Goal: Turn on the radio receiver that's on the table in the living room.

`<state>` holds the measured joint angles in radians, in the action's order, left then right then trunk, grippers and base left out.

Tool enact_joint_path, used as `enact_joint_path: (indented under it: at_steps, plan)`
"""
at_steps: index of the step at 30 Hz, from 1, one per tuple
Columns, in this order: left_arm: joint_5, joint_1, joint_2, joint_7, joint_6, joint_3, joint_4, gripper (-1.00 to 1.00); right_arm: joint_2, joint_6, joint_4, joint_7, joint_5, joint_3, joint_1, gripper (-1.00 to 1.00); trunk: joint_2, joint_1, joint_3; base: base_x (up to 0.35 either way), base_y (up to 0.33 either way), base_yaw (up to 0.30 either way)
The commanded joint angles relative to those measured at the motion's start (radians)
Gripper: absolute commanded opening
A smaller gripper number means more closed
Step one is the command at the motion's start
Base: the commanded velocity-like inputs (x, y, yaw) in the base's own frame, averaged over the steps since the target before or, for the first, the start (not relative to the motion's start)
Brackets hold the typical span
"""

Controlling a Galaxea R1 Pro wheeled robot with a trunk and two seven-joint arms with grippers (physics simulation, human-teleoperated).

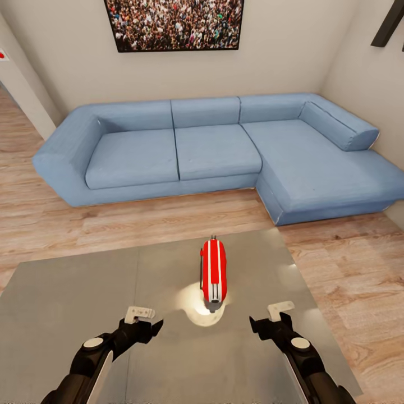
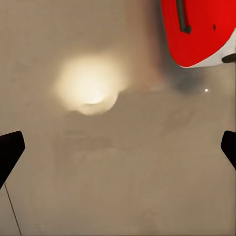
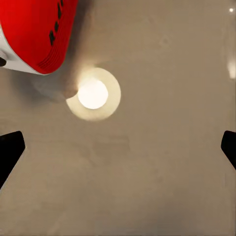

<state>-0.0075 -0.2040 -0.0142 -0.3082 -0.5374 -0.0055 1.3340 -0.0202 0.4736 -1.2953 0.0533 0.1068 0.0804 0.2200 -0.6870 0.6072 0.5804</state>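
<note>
Red with white stripes, the radio receiver (image 1: 214,273) lies on the glossy grey table (image 1: 67,303) in the head view, a little right of the table's middle. Its long axis runs away from the robot toward the blue L-shaped sofa (image 1: 213,151), with the dark end panel at the near end and a thin antenna tip at the far end. A thin dark handle runs along its left side. A bright round reflection sits on the table top at the radio's near end. The left hand (image 1: 147,321) hovers over the table near and to the left of the radio, and the right hand (image 1: 268,322) near and to its right; both are apart from it, and each has its fingers spread. Beyond the table lie the light wood floor (image 1: 348,264), the beige wall and the crowd picture (image 1: 174,23) above the sofa.

In the left wrist view, the radio receiver (image 2: 199,32) shows as a red rounded body with a white edge and its dark handle, resting on the grey table (image 2: 123,172). The dark fingertips (image 2: 10,150) stand wide apart at the two edges, with nothing between them.

In the right wrist view, the radio receiver (image 3: 37,32) shows its red side with small dark slots and a white band, on the table (image 3: 147,172) beside the bright round glare. The fingertips (image 3: 10,147) are again wide apart, holding nothing
</note>
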Motion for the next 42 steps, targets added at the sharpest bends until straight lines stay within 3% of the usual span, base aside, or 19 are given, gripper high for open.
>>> enact_joint_path:
  at_steps: [1, 7, 10, 21, 22, 23, 25, 30, 31, 35, 42]
  plan:
    - [0.0, 0.0, 0.0, -0.002, 0.0, 0.0, -0.002, 1.0, 0.0, 0.0, -0.001, 0.0, 0.0, 0.001, 0.0, 1.0, 0.0, 0.0, 0.002, 0.0, 0.0, 0.0]
    - [-0.01, 0.0, 0.0, -0.003, 0.001, 0.001, -0.022, 1.0, -0.001, 0.0, -0.004, 0.0, 0.001, 0.002, 0.0, 1.0, 0.0, 0.0, 0.011, 0.0, 0.0, 0.0]
    - [-0.056, 0.0, 0.001, -0.003, 0.002, 0.001, -0.026, 1.0, -0.001, 0.0, -0.004, 0.0, 0.001, 0.002, 0.0, 1.0, 0.0, 0.0, 0.016, 0.0, 0.0, 0.0]
    - [-0.065, 0.0, 0.002, -0.004, 0.002, 0.001, -0.027, 1.0, -0.002, -0.001, -0.007, 0.001, 0.002, 0.002, 0.0, 1.0, 0.0, 0.0, 0.034, 0.0, 0.0, 0.0]
    - [-0.065, 0.0, 0.002, -0.005, 0.002, 0.001, -0.027, 1.0, -0.002, -0.001, -0.016, 0.001, 0.002, 0.002, 0.0, 1.0, 0.0, 0.0, 0.036, 0.0, 0.0, 0.0]
    - [-0.061, 0.0, 0.002, -0.02, 0.003, 0.001, -0.026, 1.0, -0.006, 0.007, -0.127, 0.009, -0.002, 0.001, -0.001, 1.0, 0.0, 0.0, 0.038, 0.0, 0.0, 0.0]
    - [-0.06, 0.0, 0.002, -0.039, 0.003, 0.001, -0.024, 1.0, -0.007, 0.012, -0.151, 0.011, -0.005, 0.002, -0.001, 1.0, 0.0, 0.0, 0.041, 0.0, 0.0, 0.0]
    - [-0.061, 0.0, 0.002, -0.093, 0.004, 0.001, -0.023, 1.0, -0.014, 0.058, -0.172, 0.11, -0.008, 0.016, -0.001, 1.0, 0.0, 0.0, 0.049, 0.0, 0.0, 0.0]
    - [-0.059, 0.0, 0.003, -0.101, 0.004, 0.001, -0.023, 1.0, -0.018, 0.069, -0.172, 0.212, -0.007, 0.022, -0.001, 1.0, 0.0, 0.0, 0.051, 0.0, 0.0, 0.0]
    - [-0.058, 0.0, 0.005, -0.104, 0.015, 0.001, -0.024, 1.0, -0.02, 0.071, -0.171, 0.258, -0.008, 0.022, -0.001, 1.0, 0.0, 0.0, 0.057, 0.0, 0.0, 0.0]
    - [-0.057, 0.0, 0.006, -0.104, 0.036, 0.002, -0.025, 1.0, -0.02, 0.07, -0.171, 0.258, -0.007, 0.021, -0.001, 1.0, 0.0, 0.0, 0.069, 0.0, 0.0, 0.0]
